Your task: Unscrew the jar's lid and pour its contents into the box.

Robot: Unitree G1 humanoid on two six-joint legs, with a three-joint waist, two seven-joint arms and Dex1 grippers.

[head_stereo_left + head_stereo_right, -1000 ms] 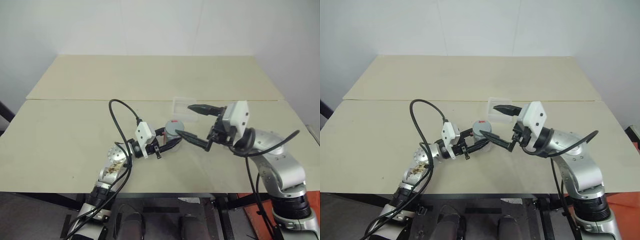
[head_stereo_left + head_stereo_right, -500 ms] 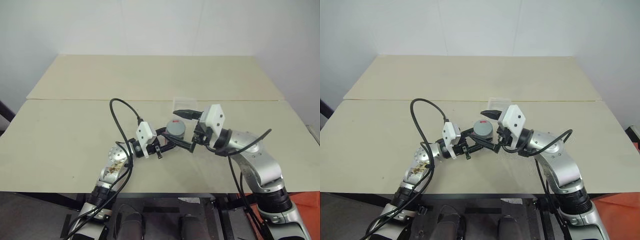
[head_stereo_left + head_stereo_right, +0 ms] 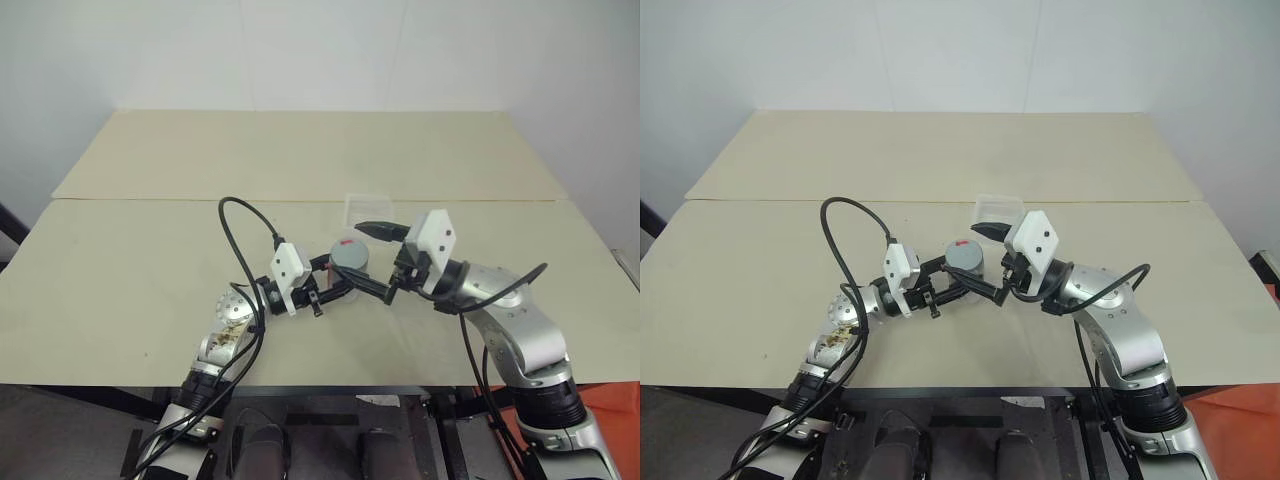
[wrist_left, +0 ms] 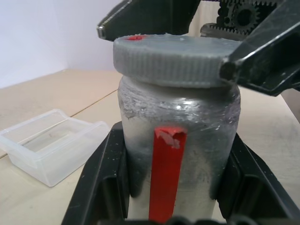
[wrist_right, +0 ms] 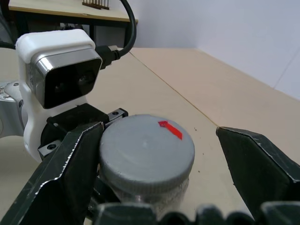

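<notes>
The jar (image 3: 350, 266), silvery grey with a red stripe (image 4: 165, 173), stands upright near the table's middle. My left gripper (image 3: 338, 285) is shut on its body, one finger (image 4: 101, 187) on each side. The grey lid (image 5: 147, 145) with its red mark sits on the jar. My right gripper (image 3: 356, 254) is open and straddles the lid from the right. One finger (image 5: 65, 178) lies close against the lid's rim; the other (image 5: 262, 168) stands well apart. The clear plastic box (image 3: 365, 208) lies just behind the jar, also seen beside it as the box (image 4: 51, 145).
The beige table (image 3: 150, 250) has a seam running across it behind the box. A black cable (image 3: 235, 215) loops up from my left arm. A white wall rises past the far edge.
My right gripper has swung in from the right and sunk a little, its open fingers now either side of the lid. The left gripper and the jar have stayed put.
</notes>
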